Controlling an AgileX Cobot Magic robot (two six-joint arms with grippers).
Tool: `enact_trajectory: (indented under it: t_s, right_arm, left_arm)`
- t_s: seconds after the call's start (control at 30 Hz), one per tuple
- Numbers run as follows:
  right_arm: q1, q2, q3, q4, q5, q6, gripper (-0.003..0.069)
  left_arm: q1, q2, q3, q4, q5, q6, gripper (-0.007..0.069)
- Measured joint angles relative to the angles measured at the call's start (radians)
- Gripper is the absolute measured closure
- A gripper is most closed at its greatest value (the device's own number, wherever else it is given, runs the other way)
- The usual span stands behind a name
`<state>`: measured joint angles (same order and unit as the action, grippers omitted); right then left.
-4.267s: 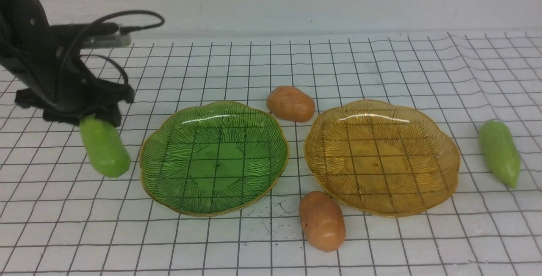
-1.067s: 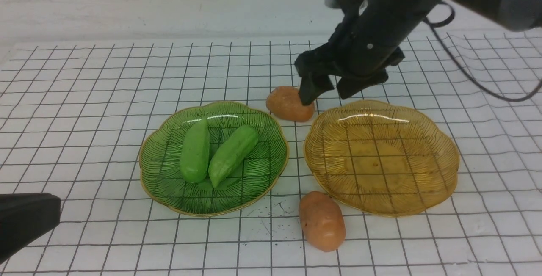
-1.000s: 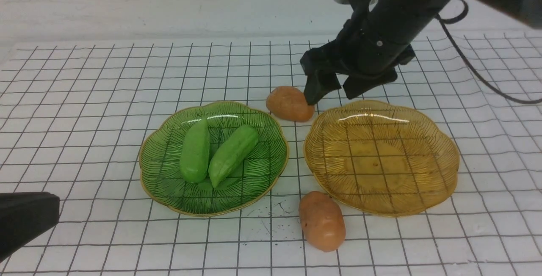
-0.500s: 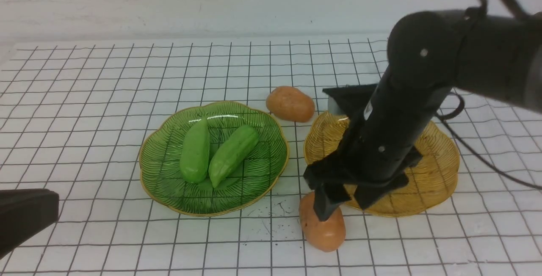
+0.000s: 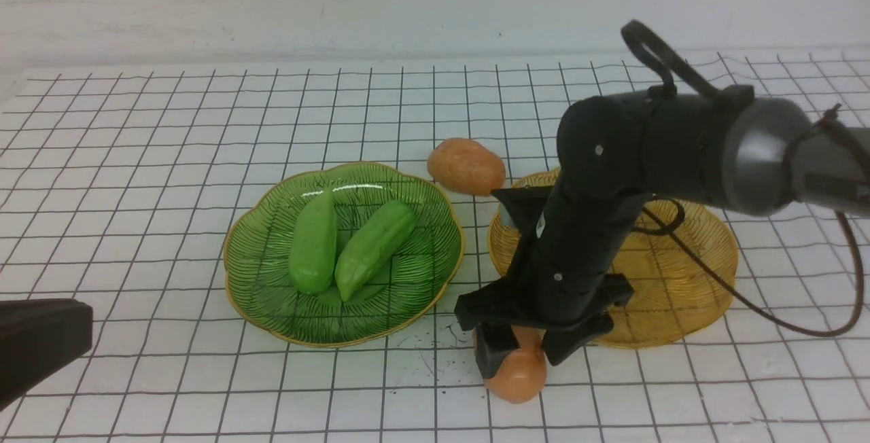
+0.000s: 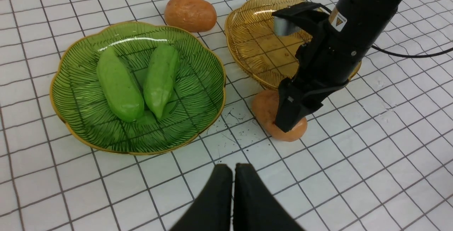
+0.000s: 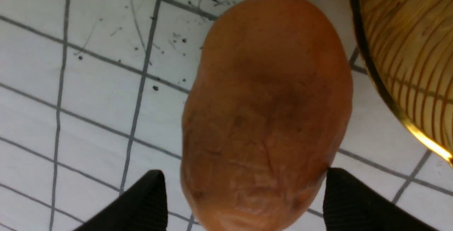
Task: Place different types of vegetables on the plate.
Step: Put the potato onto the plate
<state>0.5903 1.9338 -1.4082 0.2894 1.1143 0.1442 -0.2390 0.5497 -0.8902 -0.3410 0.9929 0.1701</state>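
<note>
Two light-green cucumber-like vegetables point(image 5: 313, 242) point(image 5: 374, 248) lie side by side on the green plate point(image 5: 272, 307). One orange-brown potato point(image 5: 466, 166) rests on the table behind the two plates. A second potato point(image 5: 518, 376) lies just in front of the amber plate point(image 5: 680, 293). My right gripper point(image 5: 522, 360) stands open over it, one finger point(image 7: 148, 195) on each side of the potato point(image 7: 265, 117). The other finger point(image 7: 350, 195) touches its edge. My left gripper point(image 6: 233, 169) is shut and empty, high at the near left.
The amber plate point(image 6: 254, 39) holds nothing, and its rim point(image 7: 389, 100) passes close to the right gripper's finger. The right arm reaches over this plate. A white gridded cloth covers the table, with a white wall behind.
The right gripper has come in from the right over the amber plate and dropped down astride the near potato. The left arm has moved up and back, and its gripper has shut.
</note>
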Motion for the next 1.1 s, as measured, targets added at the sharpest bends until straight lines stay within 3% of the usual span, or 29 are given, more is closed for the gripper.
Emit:
enact_trajectory:
  t_s: [0.4, 0.5, 0.87, 1.1]
  right_arm:
    - [0.004, 0.036, -0.001, 0.02, -0.065, 0.043, 0.0118]
    - [0.004, 0.037, -0.001, 0.029, -0.088, 0.033, 0.0146]
    - [0.004, -0.064, 0.0, 0.012, -0.003, -0.024, 0.0157]
    - [-0.095, -0.274, 0.0, -0.21, 0.087, -0.042, 0.0157]
  left_arm:
    - [0.0, 0.0, 0.0, 0.0, -0.002, 0.0, 0.0632]
    - [0.0, 0.0, 0.0, 0.001, -0.002, 0.001, 0.0632]
    - [0.0, 0.0, 0.0, 0.002, -0.002, 0.006, 0.0632]
    - [0.0, 0.012, 0.0, 0.0, -0.01, -0.001, 0.0632]
